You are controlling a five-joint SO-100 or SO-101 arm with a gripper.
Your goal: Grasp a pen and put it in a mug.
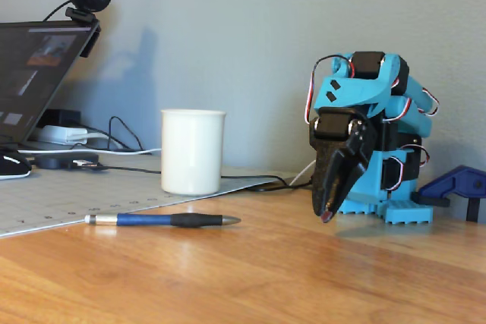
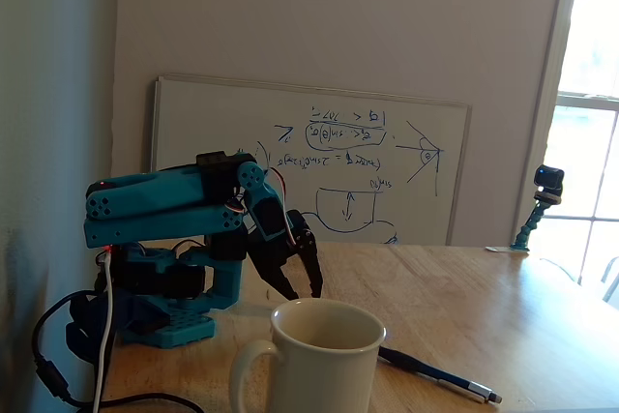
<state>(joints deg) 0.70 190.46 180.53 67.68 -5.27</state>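
1. The gripper (image 1: 327, 214) hangs folded close to the blue arm's base, tips pointing down just above the surface (image 1: 304, 271). In the other fixed view the gripper (image 2: 305, 292) shows its two black fingers parted with a clear gap between them, holding nothing.

2. The pen (image 1: 161, 220) lies flat on the surface, well apart from the gripper. In the low side-on fixed view it is to the gripper's left, its long axis running left to right across the picture, the pointed tip toward the gripper and the silver end away.

3. In the other fixed view the pen (image 2: 437, 374) runs diagonally out from behind the mug toward the lower right, so it lies out in front of the arm, not beside it.

4. The mug (image 1: 193, 151) stands upright beyond the pen in the side-on view, empty as far as its open mouth shows in the other fixed view (image 2: 324, 360).

5. My judgement: the reach has not begun; the arm must extend toward the pen and turn the fingers across the barrel, not along it.
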